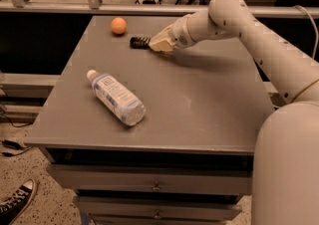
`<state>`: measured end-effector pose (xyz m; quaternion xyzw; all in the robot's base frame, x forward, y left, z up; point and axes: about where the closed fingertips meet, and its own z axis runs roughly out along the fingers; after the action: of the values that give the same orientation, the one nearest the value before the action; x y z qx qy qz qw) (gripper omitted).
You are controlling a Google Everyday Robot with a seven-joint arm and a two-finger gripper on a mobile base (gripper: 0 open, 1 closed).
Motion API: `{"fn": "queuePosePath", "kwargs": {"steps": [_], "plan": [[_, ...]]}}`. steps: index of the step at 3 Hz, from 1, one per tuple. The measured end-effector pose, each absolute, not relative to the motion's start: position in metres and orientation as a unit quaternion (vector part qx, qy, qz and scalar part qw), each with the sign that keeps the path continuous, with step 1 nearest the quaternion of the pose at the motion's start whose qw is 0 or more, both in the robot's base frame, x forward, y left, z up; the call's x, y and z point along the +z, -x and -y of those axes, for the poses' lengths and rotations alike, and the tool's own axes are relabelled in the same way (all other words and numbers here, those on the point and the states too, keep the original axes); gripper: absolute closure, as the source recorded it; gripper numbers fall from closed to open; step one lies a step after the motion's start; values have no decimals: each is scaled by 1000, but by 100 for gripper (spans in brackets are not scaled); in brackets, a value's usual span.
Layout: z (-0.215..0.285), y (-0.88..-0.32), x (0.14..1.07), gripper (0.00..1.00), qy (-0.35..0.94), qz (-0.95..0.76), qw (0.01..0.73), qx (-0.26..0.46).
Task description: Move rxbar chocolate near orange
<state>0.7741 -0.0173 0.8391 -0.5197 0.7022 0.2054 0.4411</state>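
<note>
The rxbar chocolate, a small black bar, is low at the table surface near the back of the grey table, a short way right of the orange. My gripper reaches in from the right and is opening at the bar's right end. The bar's left end sticks out toward the orange. The bar and the orange are apart, with a small gap between them.
A clear plastic water bottle with a white cap lies on its side at the front left of the table. A rail runs behind the table's back edge. Drawers sit under the tabletop. A shoe is on the floor at lower left.
</note>
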Motion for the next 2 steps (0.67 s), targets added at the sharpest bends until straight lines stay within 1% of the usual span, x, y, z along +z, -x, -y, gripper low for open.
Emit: {"fn": "queuePosePath", "kwargs": {"steps": [1,2], "plan": [[13,-776,839,5,519,-700,443,209],[7,-778,840,0,520,-696,447,213]]}}
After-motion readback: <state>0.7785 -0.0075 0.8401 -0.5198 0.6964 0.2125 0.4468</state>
